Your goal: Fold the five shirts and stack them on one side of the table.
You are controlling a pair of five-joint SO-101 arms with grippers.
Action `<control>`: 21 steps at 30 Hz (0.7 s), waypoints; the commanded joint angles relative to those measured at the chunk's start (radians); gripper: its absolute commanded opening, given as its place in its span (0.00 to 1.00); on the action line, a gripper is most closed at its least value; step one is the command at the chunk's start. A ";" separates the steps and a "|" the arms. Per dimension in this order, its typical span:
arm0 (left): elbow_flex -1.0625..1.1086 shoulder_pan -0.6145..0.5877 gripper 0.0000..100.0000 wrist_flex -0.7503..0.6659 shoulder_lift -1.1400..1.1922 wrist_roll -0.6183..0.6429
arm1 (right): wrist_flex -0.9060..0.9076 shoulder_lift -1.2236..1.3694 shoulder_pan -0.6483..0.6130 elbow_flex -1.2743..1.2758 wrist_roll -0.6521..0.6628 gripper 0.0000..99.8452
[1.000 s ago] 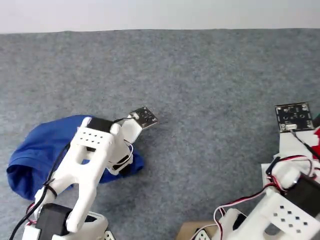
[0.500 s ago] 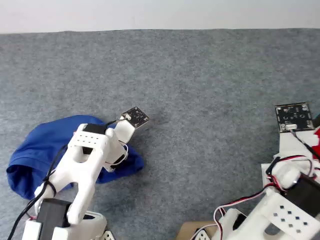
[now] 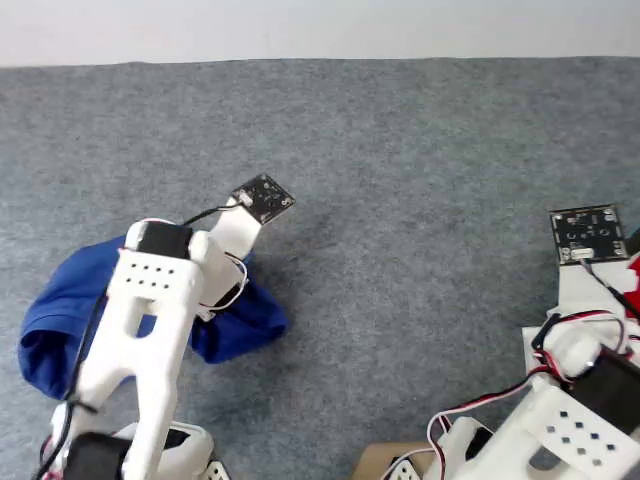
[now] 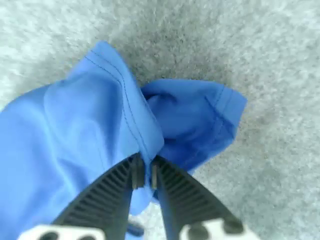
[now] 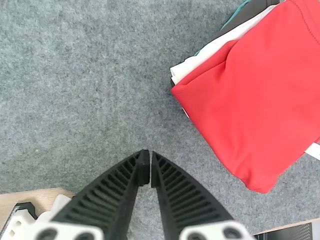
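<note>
Nearest the camera, at the bottom right of the high view, the right arm (image 3: pixel 570 420) sits low. Its wrist camera looks straight down at the right gripper (image 5: pixel 145 167), which is closed up tight with nothing between the tips, over bare grey surface. A small wooden patch (image 3: pixel 375 460) peeks in at the bottom edge just beside that arm's base.

Close by that gripper lies the stack. The red shirt (image 5: pixel 260 100) is folded on top, a white garment (image 5: pixel 200 62) pokes out from under it, and a dark layer (image 5: pixel 247 12) sits beneath that. In the high view it shows as a red sliver at the right edge.

At the lower left, the left arm (image 3: pixel 150 310) rises from the bottom edge over the blue shirt (image 3: pixel 55 300). That shirt lies crumpled on the left side of the table (image 3: pixel 420 200), part of it hidden under the arm. The left gripper (image 4: pixel 143 172) is pinched narrow on it, with a fold of blue cloth caught right between the tips and a hemmed flap spilling out beyond onto the grey.

Further up, the left arm's small camera board (image 3: pixel 263 197) juts toward mid-frame, and the right arm's board (image 3: pixel 587 232) sits at the right. Beyond them open grey table runs up to a white wall (image 3: pixel 320 30) across the top.
</note>
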 commanded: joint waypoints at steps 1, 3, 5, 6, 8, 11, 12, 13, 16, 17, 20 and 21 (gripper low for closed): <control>-0.048 -0.009 0.01 0.043 -0.091 0.003 | 0.035 -0.008 -0.010 -0.006 -0.012 0.01; -0.050 -0.037 0.01 0.058 -0.118 0.003 | 0.035 -0.008 -0.010 -0.006 -0.012 0.01; -0.050 -0.080 0.01 0.063 -0.138 0.003 | 0.035 -0.008 -0.010 -0.006 -0.011 0.01; -0.050 -0.107 0.01 0.063 -0.152 0.003 | 0.035 -0.008 -0.010 -0.006 -0.011 0.01; -0.048 -0.157 0.01 0.078 -0.169 -0.002 | 0.035 -0.008 -0.010 -0.006 -0.012 0.01; -0.044 -0.227 0.01 0.083 -0.189 -0.002 | 0.033 -0.007 -0.010 -0.006 -0.012 0.01; -0.044 -0.253 0.01 0.084 -0.192 -0.002 | 0.033 -0.002 -0.012 -0.006 -0.012 0.01; -0.044 -0.278 0.01 0.084 -0.195 -0.002 | 0.031 -0.001 -0.015 -0.006 -0.014 0.01; -0.042 -0.328 0.01 0.089 -0.196 0.000 | 0.033 -0.001 -0.090 -0.006 -0.017 0.01; -0.042 -0.338 0.01 0.094 -0.196 0.000 | 0.033 -0.001 -0.131 -0.006 -0.031 0.01; -0.042 -0.382 0.01 0.097 -0.196 0.003 | 0.030 0.001 -0.275 -0.006 -0.103 0.01; -0.042 -0.404 0.01 0.097 -0.196 0.005 | 0.030 0.001 -0.329 -0.006 -0.123 0.01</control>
